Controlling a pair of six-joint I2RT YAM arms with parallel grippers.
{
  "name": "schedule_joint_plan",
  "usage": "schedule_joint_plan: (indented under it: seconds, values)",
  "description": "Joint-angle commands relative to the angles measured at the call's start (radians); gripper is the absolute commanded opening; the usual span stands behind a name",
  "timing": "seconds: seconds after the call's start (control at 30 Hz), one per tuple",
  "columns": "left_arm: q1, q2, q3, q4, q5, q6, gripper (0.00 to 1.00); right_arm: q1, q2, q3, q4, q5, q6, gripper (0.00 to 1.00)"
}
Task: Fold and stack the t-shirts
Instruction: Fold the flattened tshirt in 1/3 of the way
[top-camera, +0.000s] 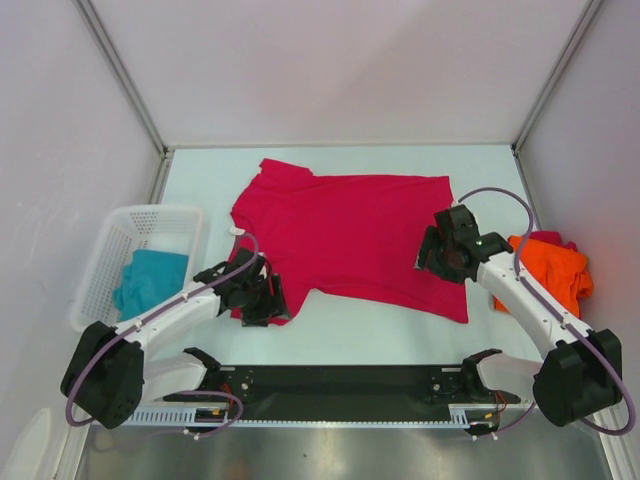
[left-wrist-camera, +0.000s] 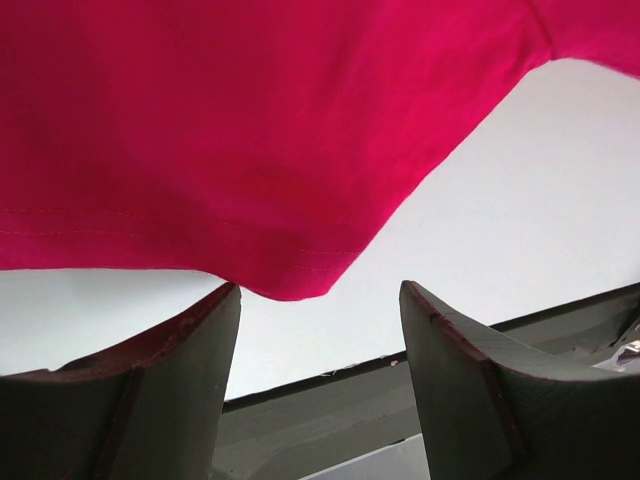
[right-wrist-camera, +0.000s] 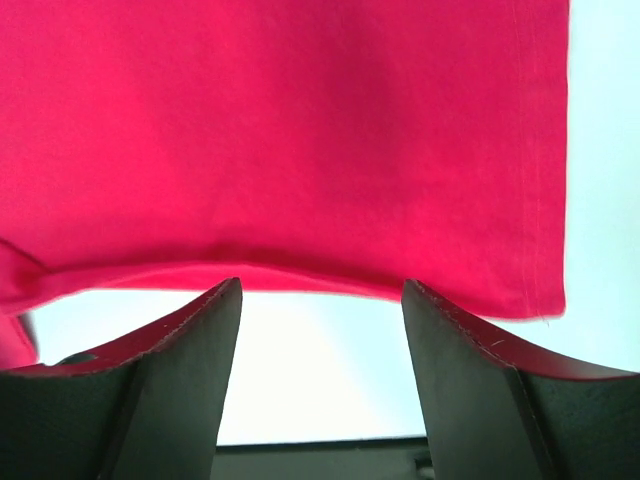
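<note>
At least four t-shirts: two crimson-pink t-shirts (top-camera: 350, 235), one orange t-shirt (top-camera: 555, 265) and one teal t-shirt (top-camera: 150, 280). One white mesh basket (top-camera: 150, 215). Two robot arms, the left arm (top-camera: 165, 315) and the right arm (top-camera: 530, 300), each showing two fingers (left-wrist-camera: 170, 390).

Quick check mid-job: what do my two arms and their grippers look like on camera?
The left arm and right arm each have white links, black joint housings and a looping purple-grey cable. The left gripper and right gripper are black; their fingers are dark wedges with reddish edges.
</note>
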Motion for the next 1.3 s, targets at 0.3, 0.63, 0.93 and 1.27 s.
schedule_joint_plan:
  seconds: [0.3, 0.63, 0.93, 1.27]
  values:
    - [-0.029, 0.089, -0.132, 0.202, -0.049, -0.060, 0.69, 0.036, -0.162, -0.044, -0.165, 0.017, 0.108, 0.73]
    - [-0.046, 0.088, -0.128, 0.250, -0.020, -0.074, 0.02, 0.095, -0.160, -0.035, -0.198, 0.054, 0.148, 0.73]
    - [-0.047, -0.110, 0.015, 0.048, -0.014, -0.050, 0.00, 0.107, -0.073, -0.030, -0.132, 0.054, 0.156, 0.73]
    - [-0.047, -0.206, 0.092, -0.087, -0.036, -0.034, 0.00, 0.164, 0.044, -0.023, -0.084, 0.066, 0.180, 0.74]
